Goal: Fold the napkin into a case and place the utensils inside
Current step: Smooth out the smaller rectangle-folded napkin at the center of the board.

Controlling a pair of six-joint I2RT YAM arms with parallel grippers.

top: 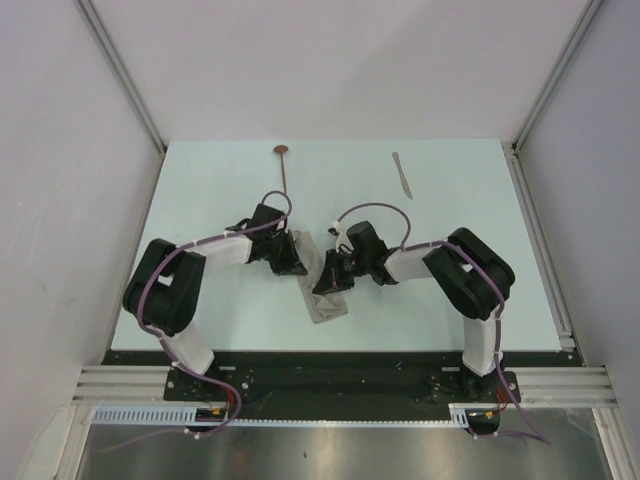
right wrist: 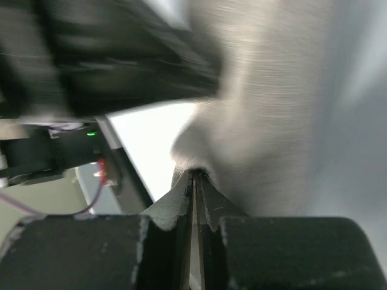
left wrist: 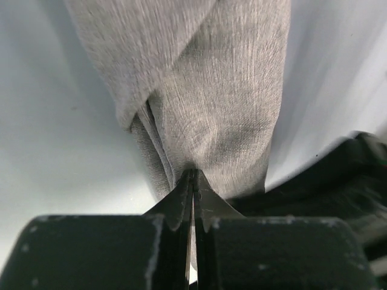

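Observation:
The napkin (top: 326, 306) lies near the table's front middle, folded into a narrow grey strip with overlapping layers (left wrist: 224, 109). My left gripper (top: 297, 262) is shut on the strip's upper left edge, its jaws pinching a fold (left wrist: 193, 173). On the right side of the same cloth (right wrist: 272, 121), my right gripper (top: 326, 280) is shut too, its jaws closed on an edge of it (right wrist: 195, 174). The two utensils lie apart at the table's far edge: the spoon (top: 283, 166) with a copper-brown bowl, and to its right the silver knife (top: 402, 174).
Both arms meet over the napkin, so each shows as a dark mass in the other's wrist view, the right one (left wrist: 338, 181) and the left one (right wrist: 121, 60). A black rail (top: 340, 355) runs along the table's near edge. White walls close in on both sides.

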